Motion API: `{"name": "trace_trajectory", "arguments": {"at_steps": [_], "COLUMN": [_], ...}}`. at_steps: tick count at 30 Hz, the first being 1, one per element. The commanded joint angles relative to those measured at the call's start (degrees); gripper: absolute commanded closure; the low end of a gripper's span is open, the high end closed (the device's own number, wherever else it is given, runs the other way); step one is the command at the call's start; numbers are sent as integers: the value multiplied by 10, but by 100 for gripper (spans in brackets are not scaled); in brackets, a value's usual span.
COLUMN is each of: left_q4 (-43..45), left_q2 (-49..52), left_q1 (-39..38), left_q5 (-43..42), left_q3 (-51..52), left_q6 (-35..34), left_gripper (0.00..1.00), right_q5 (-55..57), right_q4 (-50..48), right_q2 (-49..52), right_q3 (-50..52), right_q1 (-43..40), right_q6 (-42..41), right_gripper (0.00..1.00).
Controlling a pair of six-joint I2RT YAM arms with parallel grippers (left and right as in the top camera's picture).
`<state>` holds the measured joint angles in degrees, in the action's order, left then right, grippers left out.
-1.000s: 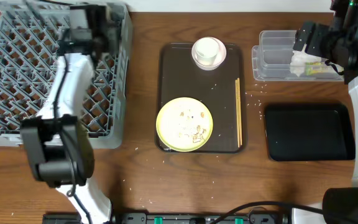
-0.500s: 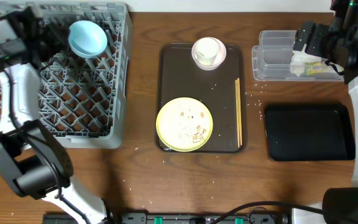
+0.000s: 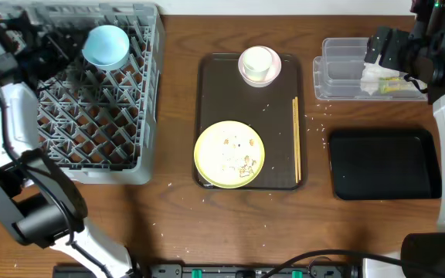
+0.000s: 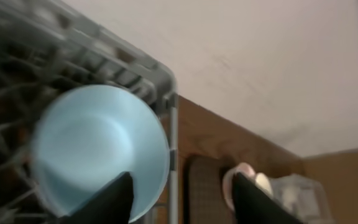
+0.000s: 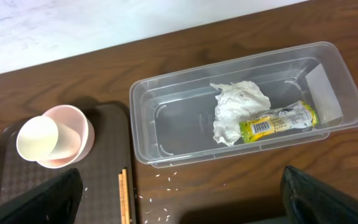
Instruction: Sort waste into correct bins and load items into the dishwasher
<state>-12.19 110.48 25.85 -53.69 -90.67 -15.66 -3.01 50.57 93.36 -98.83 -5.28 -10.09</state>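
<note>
**Left gripper** point(image 4: 182, 182): one. Jaws are seen parted, nothing clamped between them. It is held over the far corner of the rack, just beside the blue bowl; one finger point(image 4: 114, 199) is seen in front of the bowl's rim in the wrist view, and touch cannot be told.

**Blue bowl** point(image 3: 105, 46): one. It is lodged among the pegs at the rack's far side, tilted.

**Rack** point(image 3: 147, 116): one, grey, placed at the left of the table point(image 3: 176, 224).

**Right gripper** point(image 5: 180, 177): one. Jaws are spread wide, nothing held. It is hung above the tub.

**Tub** point(image 5: 166, 99): one, clear. Two pieces of waste are contained: one tissue point(image 5: 238, 109) and one wrapper point(image 5: 278, 119), touching.

**Black tray** point(image 3: 383, 164): one, set near the tub.

**Brown tray** point(image 3: 211, 85): one, at mid-table. On it are carried:
- one cup point(image 5: 37, 138), upright inside one pink bowl point(image 5: 76, 140), at the far end;
- one plate point(image 3: 207, 154), yellow, at the near end, overhanging the edge, with scraps point(image 3: 239, 158) spread on it;
- two chopsticks point(image 3: 296, 139), laid together along the right edge.

**Loose grains** point(image 3: 315, 120): several, uncounted, scattered on the table between tray and tub.
</note>
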Motion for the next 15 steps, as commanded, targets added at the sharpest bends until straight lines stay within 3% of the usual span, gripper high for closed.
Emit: {"name": "trace_trajectory", "arguments": {"at_steps": [1, 4, 11, 15], "left_q4": [-1, -17, -41, -40], "left_q2": [7, 7, 7, 8], "left_q1": [-35, -74, -193, -235], "left_q5": [26, 122, 440, 543], "left_q3": [-2, -2, -2, -2], "left_q6": [78, 141, 312, 375], "left_gripper": [41, 40, 41, 41], "right_q5": [2, 2, 2, 2], "right_q4": [0, 0, 0, 0], "right_q2": [2, 1, 1, 1], "right_q3": [-4, -4, -4, -4], "right_q1": [-3, -3, -3, -3], "right_q6": [-6, -6, -6, -6], "right_gripper": [1, 1, 1, 1]}}
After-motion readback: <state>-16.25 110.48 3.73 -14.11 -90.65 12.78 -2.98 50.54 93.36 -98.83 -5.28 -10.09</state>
